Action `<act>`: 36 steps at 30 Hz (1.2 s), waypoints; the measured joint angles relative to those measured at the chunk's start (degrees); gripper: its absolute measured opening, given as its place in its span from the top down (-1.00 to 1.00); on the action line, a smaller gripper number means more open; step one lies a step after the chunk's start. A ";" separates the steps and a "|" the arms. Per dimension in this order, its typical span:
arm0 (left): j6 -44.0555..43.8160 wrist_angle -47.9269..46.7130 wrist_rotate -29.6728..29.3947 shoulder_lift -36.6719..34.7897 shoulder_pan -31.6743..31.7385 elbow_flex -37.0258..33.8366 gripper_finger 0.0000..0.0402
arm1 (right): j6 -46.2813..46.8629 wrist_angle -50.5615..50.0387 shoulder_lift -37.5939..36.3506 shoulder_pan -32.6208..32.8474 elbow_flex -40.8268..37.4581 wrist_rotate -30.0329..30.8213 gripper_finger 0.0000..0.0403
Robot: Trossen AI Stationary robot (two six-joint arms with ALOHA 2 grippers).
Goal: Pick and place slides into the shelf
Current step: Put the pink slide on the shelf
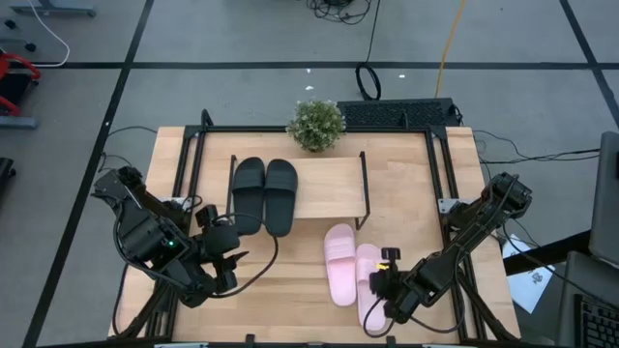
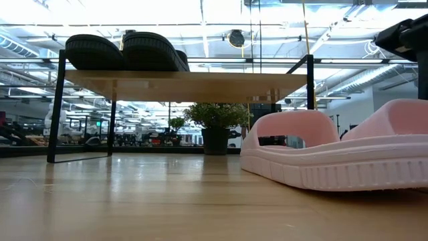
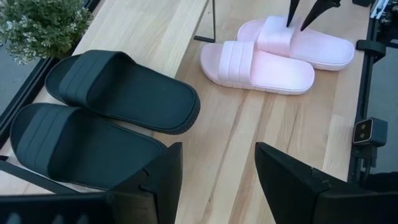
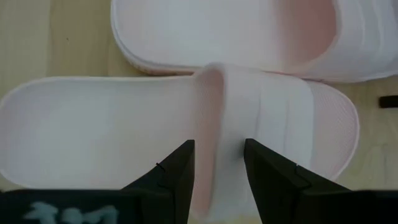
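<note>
from above we see the black slides (image 1: 264, 193) side by side on the shelf (image 1: 324, 186) at its left end, the pink slides (image 1: 352, 272) on the worktop (image 1: 280, 300) near its front edge. the right gripper (image 1: 379, 302) sits over the right-hand pink slide; the left gripper (image 1: 229, 263) waits near the front-left corner.

low down, the black pair (image 2: 124, 51) rests on the shelf board (image 2: 180, 79) (a plant (image 2: 214, 117) behind).

left wrist: fingers (image 3: 155, 180) spread, empty.

right wrist: fingers (image 4: 180, 168) spread astride the pink strap (image 4: 249, 118).
</note>
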 joint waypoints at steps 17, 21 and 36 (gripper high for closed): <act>0.24 0.00 -0.52 0.00 -0.01 0.00 0.02 | -0.87 -6.31 0.00 -1.92 0.02 0.25 0.34; 0.24 0.00 -0.57 0.00 0.00 0.00 0.02 | 0.16 -6.67 0.00 -1.92 0.02 0.28 0.34; 0.10 0.01 -0.94 0.00 -0.01 0.00 0.02 | 4.05 -7.85 0.00 -2.62 0.02 3.44 0.67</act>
